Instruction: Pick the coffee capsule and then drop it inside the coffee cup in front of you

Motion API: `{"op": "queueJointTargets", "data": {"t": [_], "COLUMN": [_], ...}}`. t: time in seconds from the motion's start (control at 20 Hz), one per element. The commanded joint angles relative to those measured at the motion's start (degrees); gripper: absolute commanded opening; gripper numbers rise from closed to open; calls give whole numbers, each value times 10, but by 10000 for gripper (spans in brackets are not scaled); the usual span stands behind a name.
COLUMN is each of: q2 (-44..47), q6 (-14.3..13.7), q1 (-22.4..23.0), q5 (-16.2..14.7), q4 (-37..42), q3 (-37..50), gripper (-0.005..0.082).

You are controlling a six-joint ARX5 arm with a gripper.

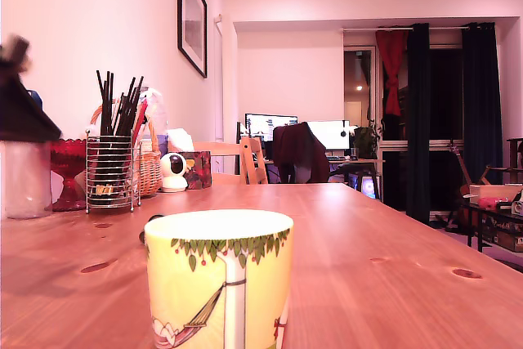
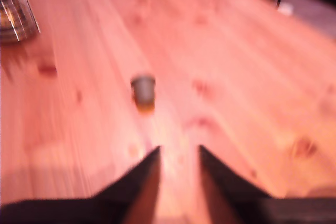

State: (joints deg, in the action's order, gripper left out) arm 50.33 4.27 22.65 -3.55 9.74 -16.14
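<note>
One cup [image 1: 219, 279] and one capsule [image 2: 143, 88] were in view. The cup, pale yellow with a green leaf band, red berries, a white trunk and a hammock drawing, stood upright at the near edge of the wooden table [image 1: 384, 259] in the exterior view. The capsule, small, grey and blurred, stood on the table ahead of the gripper [image 2: 179, 153], wide end up, its axis vertical. The gripper's two dark fingers were apart, holding nothing.
</note>
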Motion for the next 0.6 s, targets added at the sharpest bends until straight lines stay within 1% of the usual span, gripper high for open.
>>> {"op": "queueJointTargets", "data": {"t": [0.0, 0.1, 0.2, 0.25, 0.35, 0.55], "q2": [26, 52, 76, 87, 110, 173], "q6": [-10, -14, -25, -25, -45, -48], "q1": [-2, -1, -1, -1, -1, -1], "q5": [-3, -5, -5, -6, -7, -7], "q4": [23, 53, 86, 102, 138, 223], "q3": [10, 10, 10, 10, 10, 10], "gripper": [621, 621, 621, 621, 620, 620]}}
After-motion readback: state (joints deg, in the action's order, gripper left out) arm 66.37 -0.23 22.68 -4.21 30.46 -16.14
